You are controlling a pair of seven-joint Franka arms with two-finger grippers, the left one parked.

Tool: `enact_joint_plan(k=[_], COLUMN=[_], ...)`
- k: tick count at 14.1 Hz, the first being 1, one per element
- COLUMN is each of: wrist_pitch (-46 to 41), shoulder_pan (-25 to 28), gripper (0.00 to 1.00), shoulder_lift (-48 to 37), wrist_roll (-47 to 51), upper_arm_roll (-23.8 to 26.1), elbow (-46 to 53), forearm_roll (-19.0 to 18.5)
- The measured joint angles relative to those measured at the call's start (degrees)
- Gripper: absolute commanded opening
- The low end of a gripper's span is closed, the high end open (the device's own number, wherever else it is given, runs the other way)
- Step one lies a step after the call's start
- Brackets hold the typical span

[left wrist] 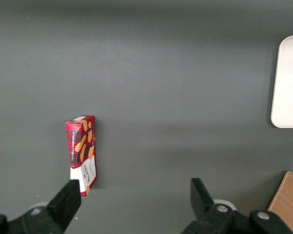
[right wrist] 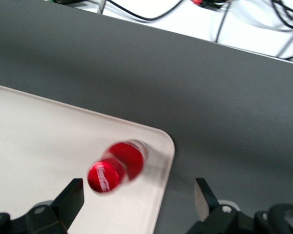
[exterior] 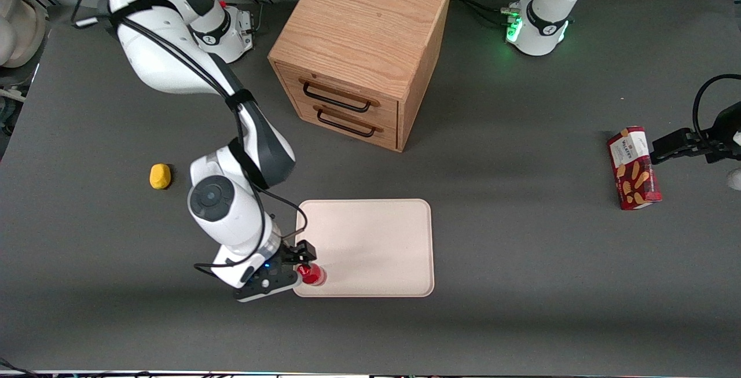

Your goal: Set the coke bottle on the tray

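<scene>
The coke bottle (exterior: 313, 275), small and red with a red cap, stands upright on the pale cream-pink tray (exterior: 376, 239), in the tray's corner nearest the front camera at the working arm's end. Seen from the right wrist, its cap and shoulder (right wrist: 117, 168) sit just inside the tray's rounded rim (right wrist: 167, 161). My right gripper (exterior: 301, 263) hovers right over that corner, open. Its fingers (right wrist: 72, 195) stand wide apart, and the gripper (right wrist: 138, 196) touches nothing; the bottle is clear of both.
A wooden two-drawer cabinet (exterior: 362, 54) stands farther from the front camera than the tray. A yellow lump (exterior: 160, 176) lies beside the working arm. A red biscuit box (exterior: 634, 168) lies toward the parked arm's end, and the left wrist view also shows this box (left wrist: 82, 148).
</scene>
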Motion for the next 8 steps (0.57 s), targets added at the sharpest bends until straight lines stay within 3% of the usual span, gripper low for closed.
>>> enact_joint_plan(k=[4,8], wrist_pitch=[-3.94,-16.79], shoulder_pan=[-3.12,-3.81], gripper=[1.00,1.00], shoulder_lift=[-17.23,-37.10], wrist_roll=[0.05,0.00], upper_arm_roll=[-5.27,-12.86], elbow=[-16.61,-31.74], forearm_roll=[11.80,13.99])
